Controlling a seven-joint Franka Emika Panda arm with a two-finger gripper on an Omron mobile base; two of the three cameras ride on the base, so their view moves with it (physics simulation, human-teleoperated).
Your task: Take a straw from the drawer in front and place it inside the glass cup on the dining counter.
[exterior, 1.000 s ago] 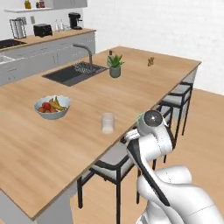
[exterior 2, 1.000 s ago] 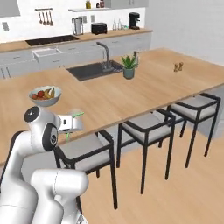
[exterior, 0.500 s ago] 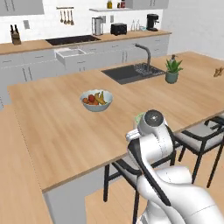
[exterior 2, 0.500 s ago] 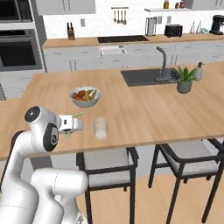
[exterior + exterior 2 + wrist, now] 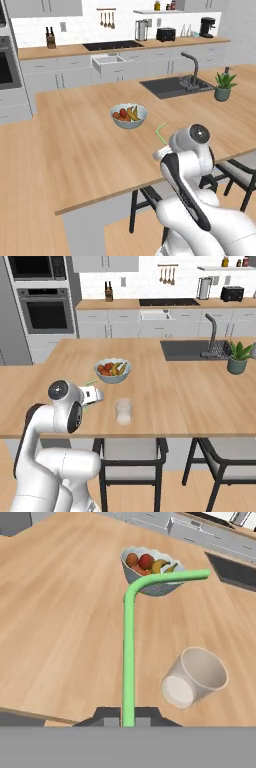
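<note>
My gripper [image 5: 128, 716] is shut on the green straw [image 5: 129, 647], which rises and bends over toward the fruit bowl. The glass cup [image 5: 196, 676], clear with a whitish base, stands on the dining counter [image 5: 60, 627] just right of the straw. From the right base view the gripper [image 5: 96, 395] hovers over the counter's near edge, left of the cup [image 5: 123, 411]. In the left base view the straw [image 5: 160, 132] pokes up beside my arm. The drawer [image 5: 111, 62] stands pulled out of the far wall cabinets.
A pale fruit bowl [image 5: 112, 370] sits behind the cup. The sink with its faucet [image 5: 212, 346] and a potted plant [image 5: 237, 358] lie to the right on the counter. Dark stools [image 5: 131, 456] stand under the near edge. An oven [image 5: 46, 313] is at the back left.
The base has swung round, so the whole scene has shifted and the counter now lies square ahead. The straw stays in my shut gripper, still beside the cup.
</note>
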